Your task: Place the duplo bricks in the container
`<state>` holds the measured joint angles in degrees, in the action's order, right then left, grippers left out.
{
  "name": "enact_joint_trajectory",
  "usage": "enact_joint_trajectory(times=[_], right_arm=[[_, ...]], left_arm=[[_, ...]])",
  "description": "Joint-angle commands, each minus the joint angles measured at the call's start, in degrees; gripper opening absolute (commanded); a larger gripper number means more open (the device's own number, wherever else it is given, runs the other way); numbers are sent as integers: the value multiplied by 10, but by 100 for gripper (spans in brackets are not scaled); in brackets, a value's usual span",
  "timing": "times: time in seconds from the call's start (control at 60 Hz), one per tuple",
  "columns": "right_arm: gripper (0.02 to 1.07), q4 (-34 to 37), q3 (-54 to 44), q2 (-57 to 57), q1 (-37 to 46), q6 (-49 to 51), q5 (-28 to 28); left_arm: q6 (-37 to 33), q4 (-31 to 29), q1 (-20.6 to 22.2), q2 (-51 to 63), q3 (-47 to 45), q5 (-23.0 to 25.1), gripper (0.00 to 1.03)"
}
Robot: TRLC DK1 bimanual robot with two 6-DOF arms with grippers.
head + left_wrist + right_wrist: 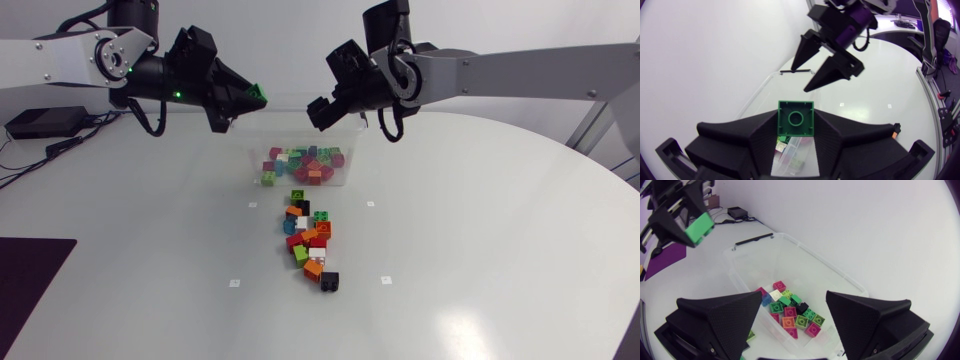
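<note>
The left end effector (250, 98) is clamped on a green duplo brick (796, 118) and hangs over the near end of the clear container (805, 250), whose bricks show just below it, so the drop looks close to straight down. Opposite it, the right end effector (798, 80) hovers open and empty above the far rim. A line of loose bricks (310, 240) waits on the table (480, 250) in front of the container.

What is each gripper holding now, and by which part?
The left gripper holds a green brick by two opposite side walls. The right gripper is open and holds nothing.
</note>
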<state>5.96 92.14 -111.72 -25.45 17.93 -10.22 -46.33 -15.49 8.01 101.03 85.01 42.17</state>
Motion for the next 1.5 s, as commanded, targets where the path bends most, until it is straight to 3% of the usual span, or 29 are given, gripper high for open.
enact_joint_trajectory(times=[0.0, 0.217, 0.4, 0.7, 0.967, 1.05, 1.117, 1.183, 1.367, 1.483], right_arm=[[97, -1, -44, 44, -7, -15, 3], [96, -11, -155, 118, -14, -12, -2], [96, -9, -241, 172, -7, 0, -38], [96, 65, -354, 221, -35, 76, -93], [96, 128, -402, 238, -65, 127, -106], [96, 147, -405, 238, -76, 139, -107], [96, 151, -408, 237, -86, 143, -107], [94, 161, -410, 232, -97, 149, -107], [93, 170, -412, 205, -116, 163, -105], [93, 170, -416, 187, -129, 171, -99]], left_arm=[[46, 10, -2, 38, 41, 7, 24], [100, 53, 3, 111, 104, -24, 24], [125, 65, 6, 168, 161, -49, 25], [143, 72, 19, 245, 236, -82, 26], [147, 70, 32, 290, 285, -110, 26], [147, 67, 36, 305, 303, -127, 39], [148, 52, 39, 319, 324, -141, 64], [147, 34, 41, 328, 337, -153, 98], [140, -17, 38, 318, 327, -155, 100], [118, -22, 34, 261, 253, -154, 100]])
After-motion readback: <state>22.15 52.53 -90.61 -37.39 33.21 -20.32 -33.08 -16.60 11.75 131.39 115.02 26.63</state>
